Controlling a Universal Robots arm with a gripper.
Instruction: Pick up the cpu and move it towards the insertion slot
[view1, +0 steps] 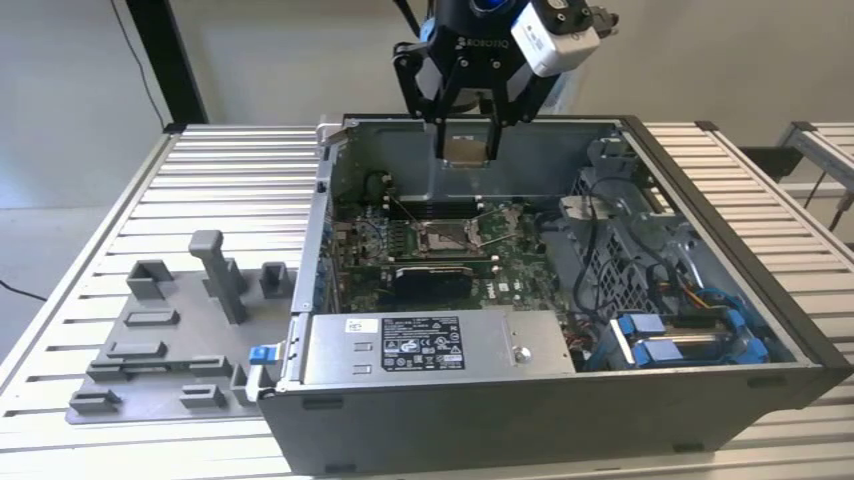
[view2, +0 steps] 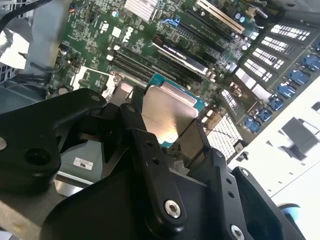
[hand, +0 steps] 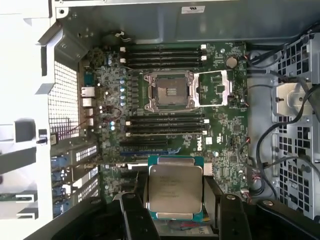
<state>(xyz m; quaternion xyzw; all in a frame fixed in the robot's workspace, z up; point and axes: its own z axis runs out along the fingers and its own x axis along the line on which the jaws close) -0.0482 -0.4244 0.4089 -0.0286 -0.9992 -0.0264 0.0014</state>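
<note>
You see the gripper (view1: 467, 125) fingers (hand: 131, 212) closed narrowly on the cpu (hand: 175, 188), which sits flat between them. It hangs above the open computer case (view1: 747, 290), near its back wall, and the insertion slot (hand: 168, 90) lies apart below on the green board.

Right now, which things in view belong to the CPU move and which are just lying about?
Job:
- cpu, clamped in the pincer, held above the open case
- insertion slot on the board, frame open, nothing in it

Lying about:
- grey fixture tray on the table at the exterior view's left
- power supply at the case's near edge
- blue drive brackets
</note>
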